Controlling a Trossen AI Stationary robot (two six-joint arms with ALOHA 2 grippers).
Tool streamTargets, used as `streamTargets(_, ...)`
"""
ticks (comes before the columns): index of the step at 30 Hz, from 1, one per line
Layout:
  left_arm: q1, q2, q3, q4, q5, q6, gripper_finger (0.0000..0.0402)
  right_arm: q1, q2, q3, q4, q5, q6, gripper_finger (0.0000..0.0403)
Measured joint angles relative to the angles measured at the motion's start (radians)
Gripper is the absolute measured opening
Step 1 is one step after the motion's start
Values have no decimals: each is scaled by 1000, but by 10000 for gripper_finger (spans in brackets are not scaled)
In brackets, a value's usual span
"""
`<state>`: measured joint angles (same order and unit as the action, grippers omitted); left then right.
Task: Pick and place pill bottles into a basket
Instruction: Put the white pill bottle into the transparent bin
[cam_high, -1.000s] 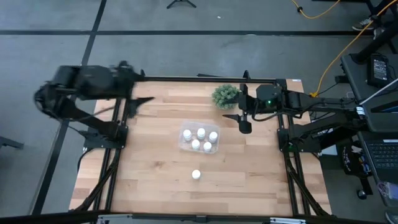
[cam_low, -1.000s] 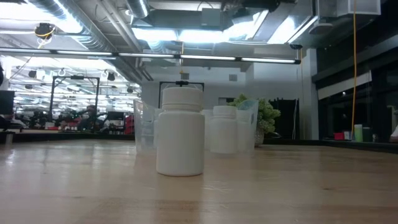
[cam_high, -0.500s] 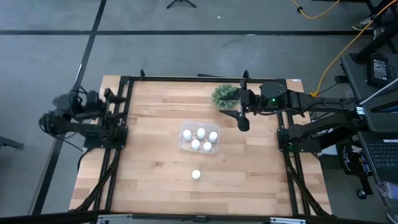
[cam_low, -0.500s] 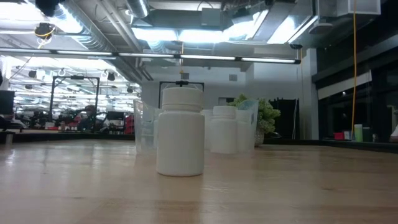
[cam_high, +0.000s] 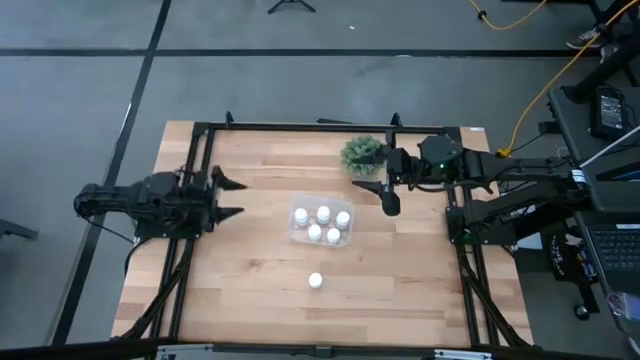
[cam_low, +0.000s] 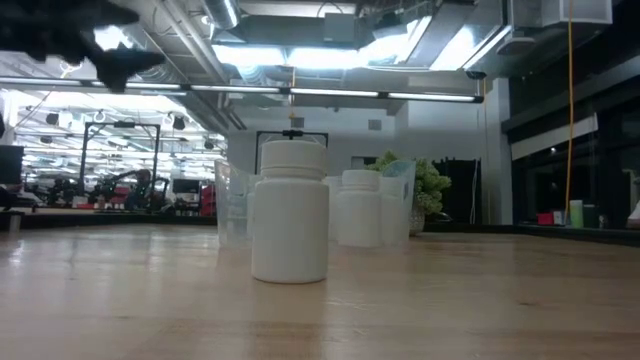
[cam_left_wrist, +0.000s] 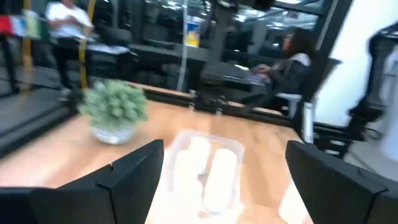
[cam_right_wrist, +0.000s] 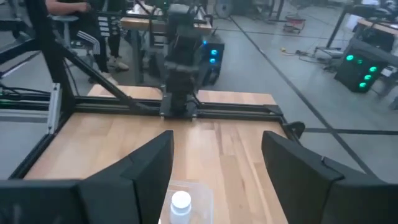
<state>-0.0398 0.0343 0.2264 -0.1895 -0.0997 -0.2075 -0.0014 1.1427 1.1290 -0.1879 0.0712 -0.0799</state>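
Swinging in from the desk's left edge, the left end effector (cam_high: 232, 196) now points toward the middle with its fingers spread wide and nothing between them, where half a second ago the arm was folded back outside the frame. Over on the right, the right end effector (cam_high: 385, 190) has barely shifted; it hovers just beside the plant (cam_high: 361, 153), fingers apart and empty too.

Between the two sits the basket (cam_high: 298, 228), with five bottles (cam_high: 323, 213) standing in it. The sixth, the loose bottle (cam_high: 316, 281), stands alone and upright nearer the front edge, well apart from the basket.

So this looks like the last pick of the job: five in, one to go. The left arm is stretched out low and level across the desk's left rail, wrist aimed at the basket. For the next move, one end effector needs to travel forward over the loose bottle, drop around its cap and close, then carry it to the one free spot in the basket.
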Motion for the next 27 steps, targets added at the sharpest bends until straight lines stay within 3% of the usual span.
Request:
streamTargets(7, 37, -33, -173, 128, 215, -70, 328, 62, 2, 0, 13, 66, -3, 246)
streamTargets(10, 57, -30, -218, 221, 188, -56, 329, 72, 2, 0, 13, 68, -8, 246)
streamTargets(15, 111, -32, -218, 202, 70, 31, 327, 89, 2, 0, 7, 70, -9, 246)
streamTargets(27, 166, -29, -218, 202, 96, 11, 329, 108, 1, 0, 5, 69, -5, 246)
